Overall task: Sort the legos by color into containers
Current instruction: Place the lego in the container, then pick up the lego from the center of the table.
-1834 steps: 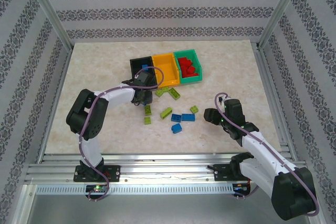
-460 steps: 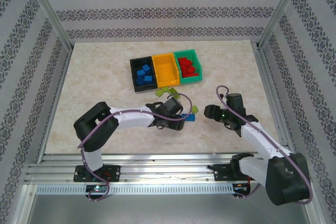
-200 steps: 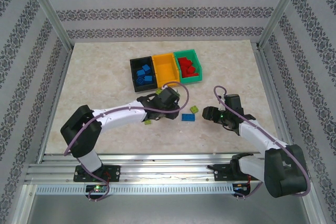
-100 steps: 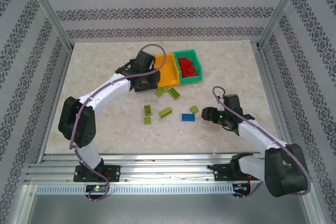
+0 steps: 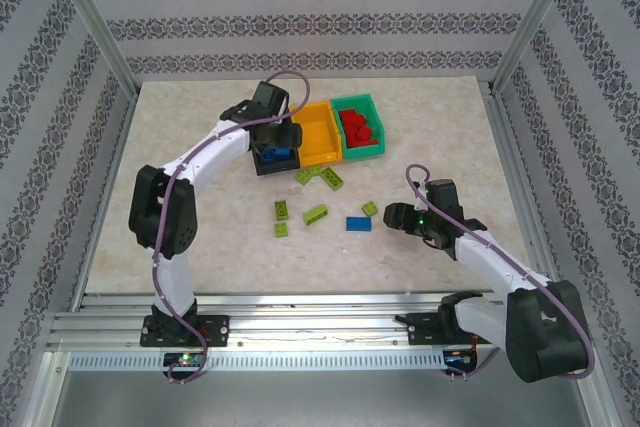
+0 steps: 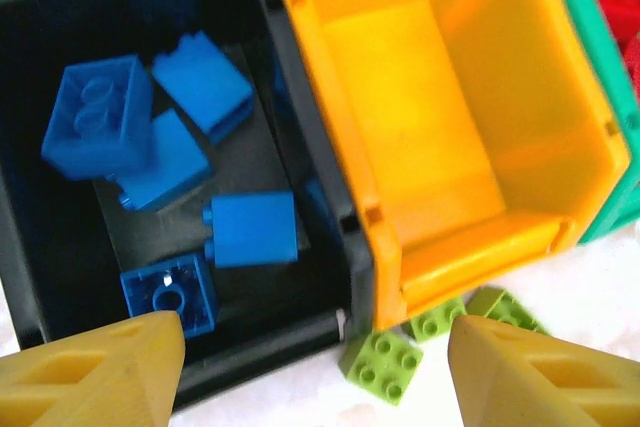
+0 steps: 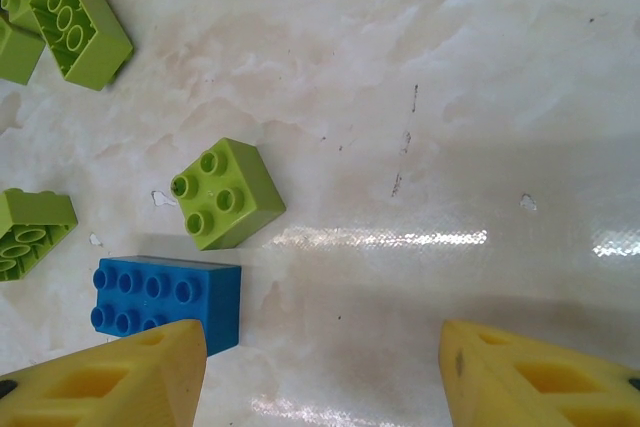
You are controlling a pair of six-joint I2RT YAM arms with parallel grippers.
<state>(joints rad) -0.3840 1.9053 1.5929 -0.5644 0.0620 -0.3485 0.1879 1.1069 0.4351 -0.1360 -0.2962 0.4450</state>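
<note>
The three containers stand side by side at the back: black bin (image 5: 262,167), orange-yellow bin (image 5: 322,137), teal bin (image 5: 372,147). My left gripper (image 5: 277,139) hangs open over the black bin (image 6: 30,247), nothing between its fingers (image 6: 100,367); several blue legos (image 6: 250,229) lie inside. The orange-yellow bin (image 6: 420,117) is empty. Red legos (image 5: 357,127) sit in the teal bin. One blue lego (image 5: 358,223) and several lime legos (image 5: 316,213) lie on the table. My right gripper (image 5: 389,215) stands open and low, just right of the blue lego (image 7: 165,297) and a lime lego (image 7: 225,192).
Two lime bricks (image 5: 328,178) lie close against the front of the bins, one (image 6: 382,365) right below the black bin's corner. Aluminium frame posts and patterned walls bound the table. Bare marble (image 5: 180,197) stretches to the left of the bricks.
My left gripper swung from the middle of the table up to the black bin and opened there. The right arm has stayed put.
</note>
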